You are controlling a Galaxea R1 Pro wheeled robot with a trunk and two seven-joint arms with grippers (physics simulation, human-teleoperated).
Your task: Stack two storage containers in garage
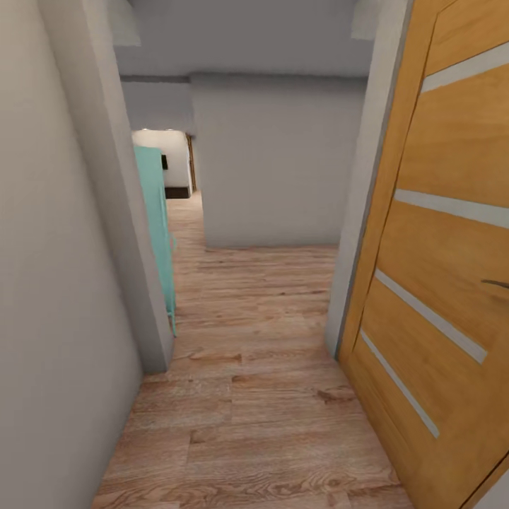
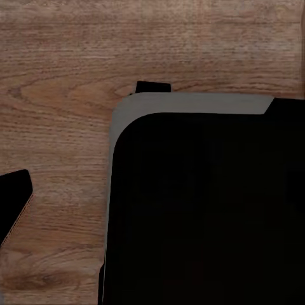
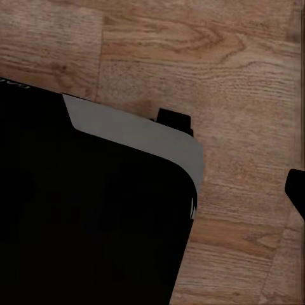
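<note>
The two storage containers are out of view, and so is the garage with its floor. I am in a narrow hallway with a light wood-plank floor [image 1: 254, 396]. Both wrist views look straight down at these planks over my own black, grey-edged base [image 2: 203, 210] [image 3: 89, 210]. One dark finger [image 2: 13, 203] of my left gripper sits at the far edge of its view. One finger [image 3: 296, 190] of my right gripper does the same. Nothing is held between the fingers of either gripper.
A grey wall [image 1: 56, 283] with a jutting corner [image 1: 134, 268] runs close on the left, with a teal object [image 1: 159, 226] behind it. An open wooden door [image 1: 438, 268] narrows the right side. A grey wall [image 1: 276, 170] blocks straight ahead; the passage continues at the back left [image 1: 180, 205].
</note>
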